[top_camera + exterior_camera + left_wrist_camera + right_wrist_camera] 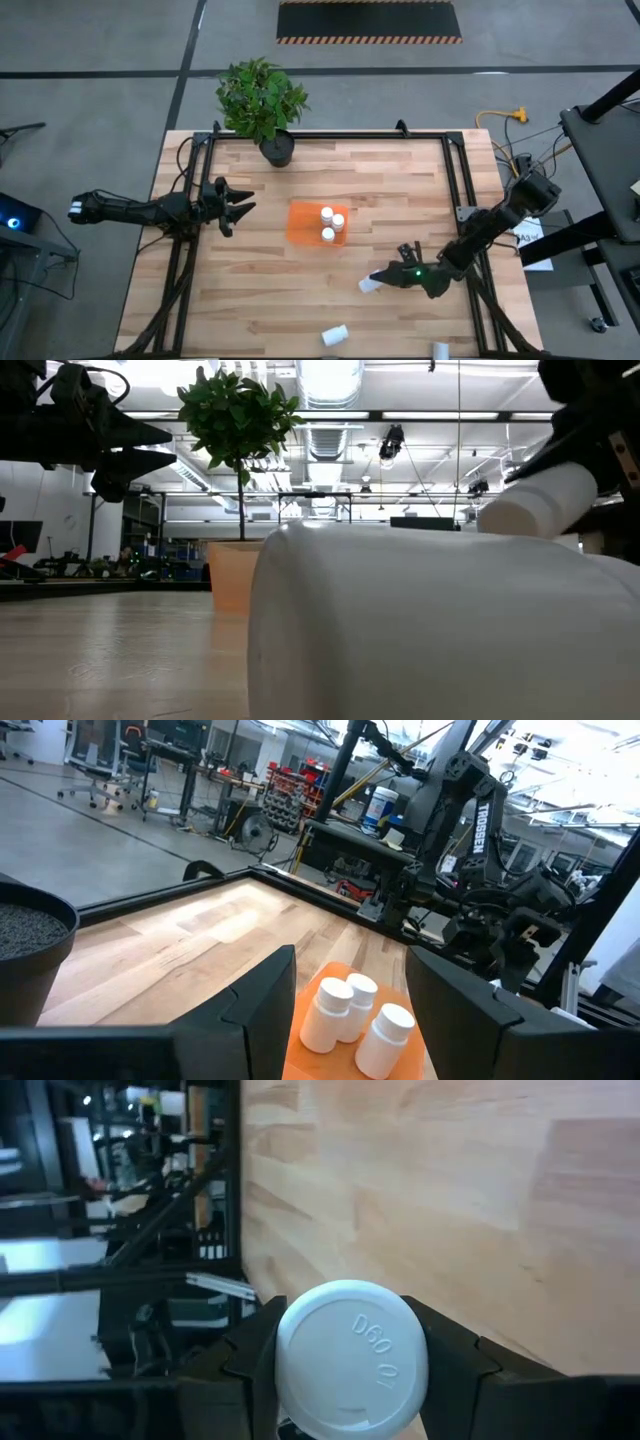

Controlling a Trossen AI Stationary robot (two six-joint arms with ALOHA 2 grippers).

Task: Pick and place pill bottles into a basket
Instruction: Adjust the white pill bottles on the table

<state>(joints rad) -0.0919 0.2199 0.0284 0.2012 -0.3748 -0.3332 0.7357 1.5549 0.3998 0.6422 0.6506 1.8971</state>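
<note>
The wooden table (260, 290) carries a black plant pot (277, 150) at its far edge and the orange basket (305, 222) near its middle. The left gripper (240, 210) hovers just left of the basket, its jaws partly open and holding nothing. The right gripper (385, 277) hangs over the table's near right part, its jaws closed on a pill bottle (369, 286) (350, 1370), gripping it by the sides. Three pill bottles (331, 222) (350, 1010) stand together in the basket. Another bottle (334, 335) lies on its side near the front edge, and one more (441, 350) sits at that edge, further right.
</note>
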